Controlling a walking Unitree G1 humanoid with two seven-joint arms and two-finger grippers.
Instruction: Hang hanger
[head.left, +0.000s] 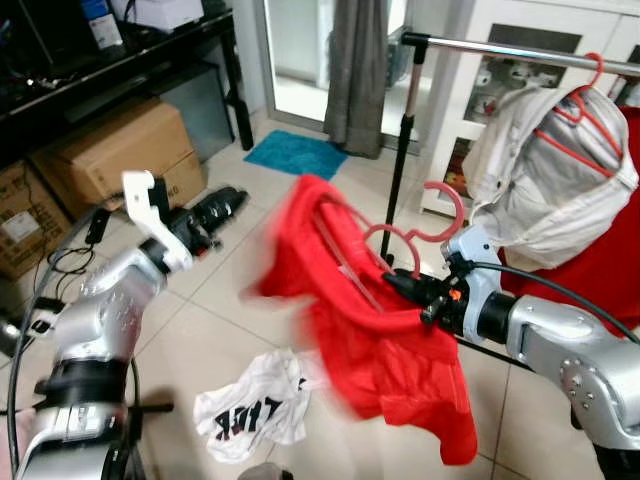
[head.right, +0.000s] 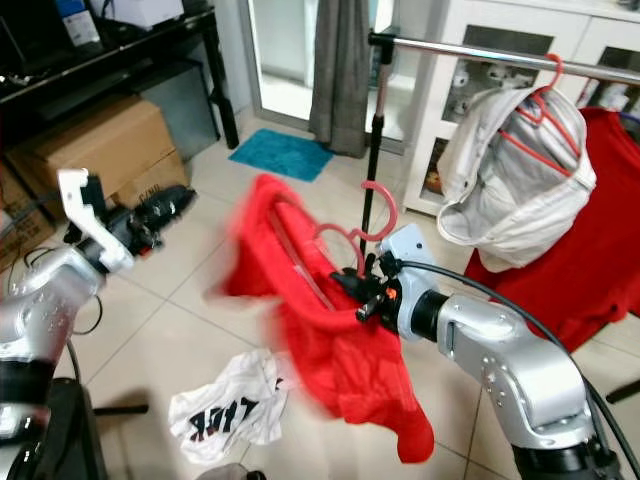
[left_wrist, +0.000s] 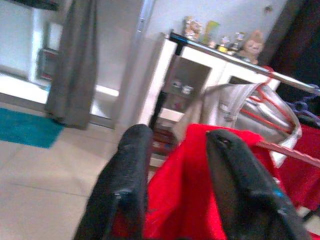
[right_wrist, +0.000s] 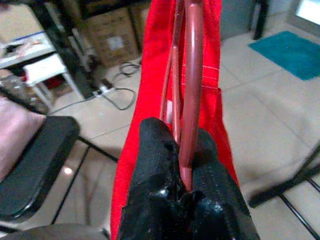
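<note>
Over on the left, the left claw (head.left: 222, 208) is raised above the tiled floor (head.left: 230, 300) with its two black fingers (left_wrist: 131, 170) spread apart and gripping nothing; the red shirt (head.left: 385, 355) hangs just beyond its tips, not touching them. To the right, the right claw (head.right: 350, 283) is clenched on the hanger (head.right: 360, 215), its fingers (right_wrist: 155, 150) pinching the pink plastic where the hook meets the shoulders (the wrist view shows the rod squeezed between the two pads). From that grip the hanger's hook curls upward, below and in front of the rail (head.left: 520, 50) and apart from it. Draped over the hanger, the red shirt sags in loose folds beneath the claw, blurred at its left edge, one side bunched high and the other trailing low towards the floor.

Around this, cardboard boxes (head.left: 120, 150) sit under a black shelf (head.left: 130, 55) at far left, and a white printed garment (head.left: 250, 405) lies crumpled on the tiles below the shirt. Further back a teal mat (head.left: 295, 152) lies before a grey curtain (head.left: 358, 70). On the right, the rail's black upright (head.left: 400, 160) stands between the hook and the white cabinet (head.left: 500, 110), and the rail already carries a pale garment (head.left: 545, 170) on a red hanger (head.left: 590, 95), with more red cloth (head.left: 600, 260) beside it.
</note>
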